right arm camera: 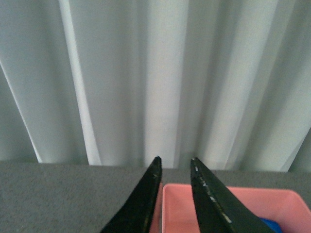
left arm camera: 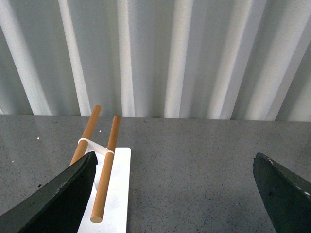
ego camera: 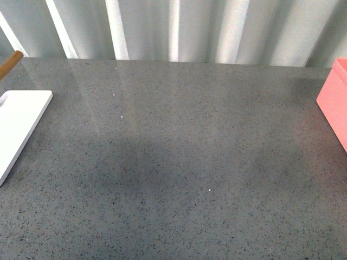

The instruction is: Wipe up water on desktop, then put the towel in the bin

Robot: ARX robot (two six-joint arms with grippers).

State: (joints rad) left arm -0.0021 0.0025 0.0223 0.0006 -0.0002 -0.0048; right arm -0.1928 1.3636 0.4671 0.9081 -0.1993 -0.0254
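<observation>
The desktop (ego camera: 179,162) fills the front view, a glossy speckled grey slab with neither arm showing on it. At its nine o'clock edge lies the corner of a flat white board (ego camera: 19,122), and a wooden rod (ego camera: 11,63) pokes in at about ten o'clock. At three o'clock, the corner of a pink bin (ego camera: 333,103) sits on the stone. Pale pleated curtains (ego camera: 173,30) hang behind the far edge.

The left wrist view shows the left gripper (left arm camera: 177,194) with its dark fingers spread wide, holding nothing, above bare stone. Beyond its fingers (left arm camera: 63,194) the white board carries a rack of two wooden rods joined by a white bracket (left arm camera: 95,148).

The right wrist view shows the right gripper (right arm camera: 176,194) with its fingers close together, a narrow gap between them and nothing visibly pinched. It hangs over the left wall of the pink bin. Inside the bin, a small patch of bright blue shows at one corner: the towel (right arm camera: 272,225), mostly cut off by the picture's edge.
</observation>
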